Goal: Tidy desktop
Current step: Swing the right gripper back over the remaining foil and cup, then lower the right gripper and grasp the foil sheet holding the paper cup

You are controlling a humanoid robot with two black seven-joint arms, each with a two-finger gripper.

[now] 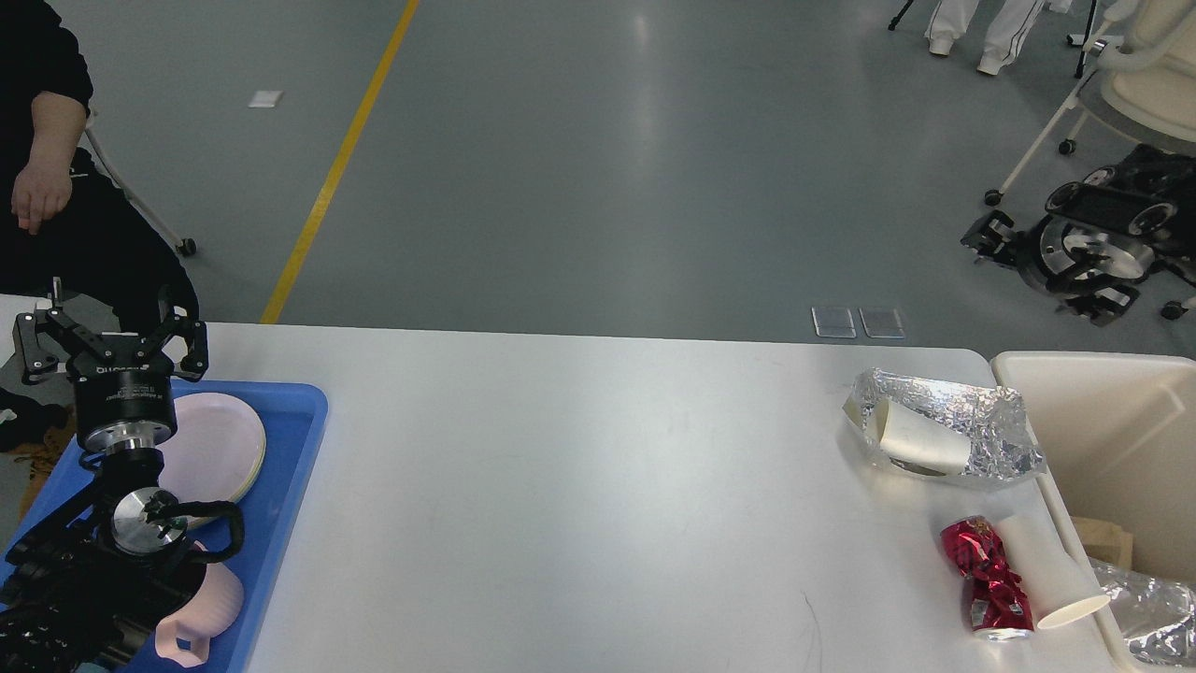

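Desktop [579, 486], white and wide, fills the lower view. Nearest, at its right edge, one crushed red can [989, 579] lies touching one tipped paper cup [1046, 572]; farther back a second paper cup [918, 437] lies on one foil sheet [981, 421]. One cream bin [1103, 411] stands right, one blue tray [280, 523] left, holding one pink mug [201, 612] and stacked plates [220, 447]. Left gripper [112, 338] points level over the tray, fingers spread, empty. Right gripper [995, 245] hovers raised beyond the bin, fingers spread wide, empty
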